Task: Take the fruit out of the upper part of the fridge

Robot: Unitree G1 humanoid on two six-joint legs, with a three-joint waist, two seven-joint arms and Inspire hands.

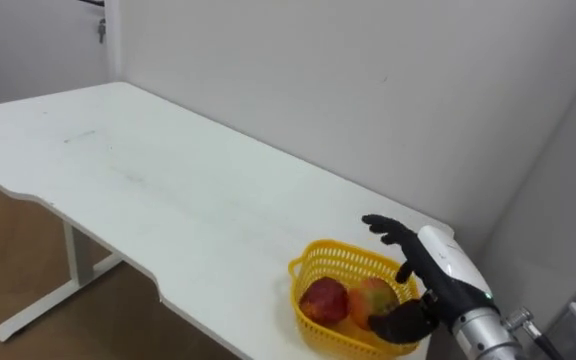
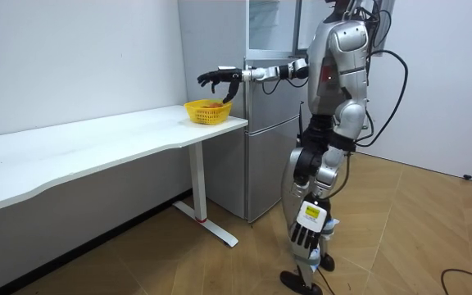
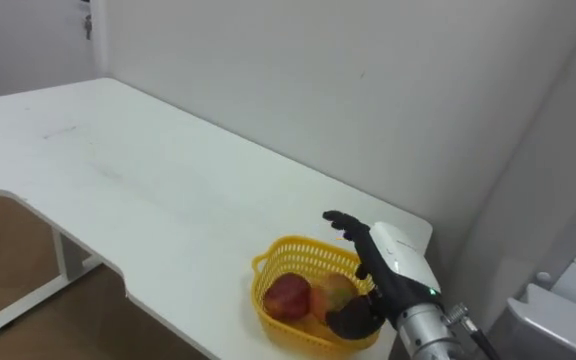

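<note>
A yellow mesh basket [image 1: 330, 259] stands at the right-hand end of the white table [image 1: 168, 180], close to its front edge. Inside lie a red apple [image 1: 323, 300] and an orange-red fruit [image 1: 370, 294]. My right hand [image 1: 438, 265] hovers just over the basket's right side, open, fingers spread and empty. In the room view that arm reaches out from the fridge [image 2: 265, 131] to the basket [image 2: 206, 112], and I stand upright in front of the fridge. My left hand [image 2: 306, 238] hangs by my side, fingers relaxed.
A white wall runs behind the table. The fridge's grey side [image 1: 568, 200] rises right beside the table's end. The long tabletop stretches to the left on white legs [image 2: 199, 184], over a wooden floor.
</note>
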